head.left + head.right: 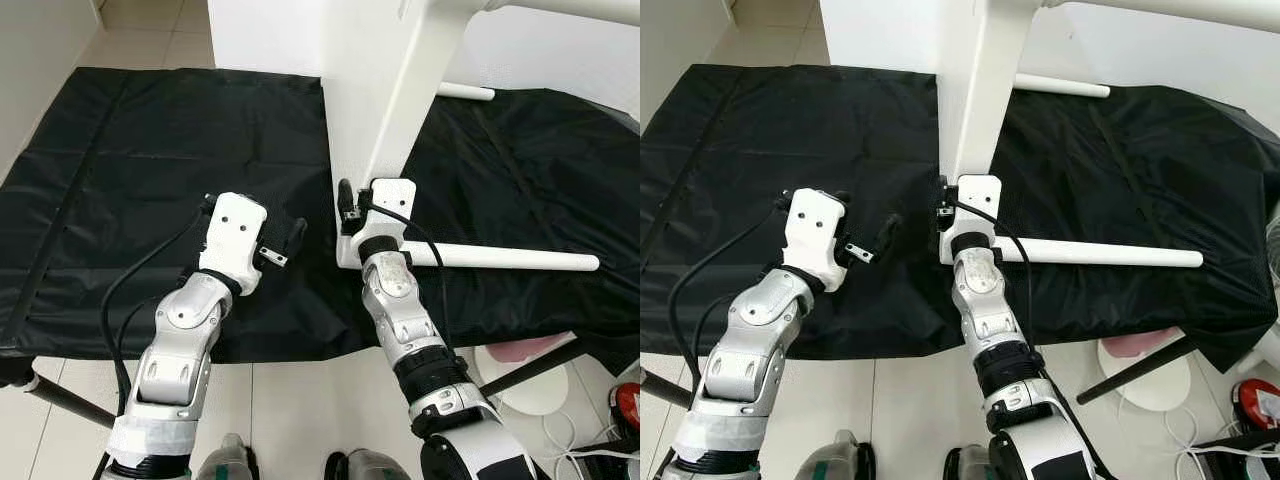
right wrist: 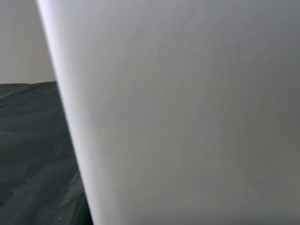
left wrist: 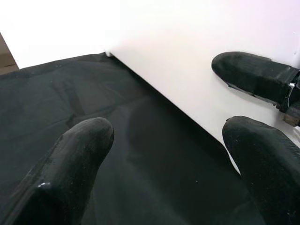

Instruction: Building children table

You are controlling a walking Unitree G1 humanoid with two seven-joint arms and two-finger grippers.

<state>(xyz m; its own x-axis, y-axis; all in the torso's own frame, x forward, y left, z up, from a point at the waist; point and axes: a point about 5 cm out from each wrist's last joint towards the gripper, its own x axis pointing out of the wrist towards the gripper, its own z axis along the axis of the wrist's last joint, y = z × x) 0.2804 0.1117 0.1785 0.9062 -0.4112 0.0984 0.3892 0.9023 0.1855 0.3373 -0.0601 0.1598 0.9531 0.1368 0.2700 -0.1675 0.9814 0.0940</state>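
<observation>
The white children's table stands on its side on a black cloth. Its flat top panel is upright. The legs lie level, pointing right. My right gripper is at the panel's lower near corner. One of its black fingers lies against the panel's left face, and the other is hidden behind the panel. The right wrist view has the white panel very close. My left gripper hovers open over the cloth just left of the panel, holding nothing.
The cloth covers a work table ahead, with pale tiles in front of it. At the right, a white round base, a red object and white cables lie near the cloth's edge. A dark rod juts out at the lower left.
</observation>
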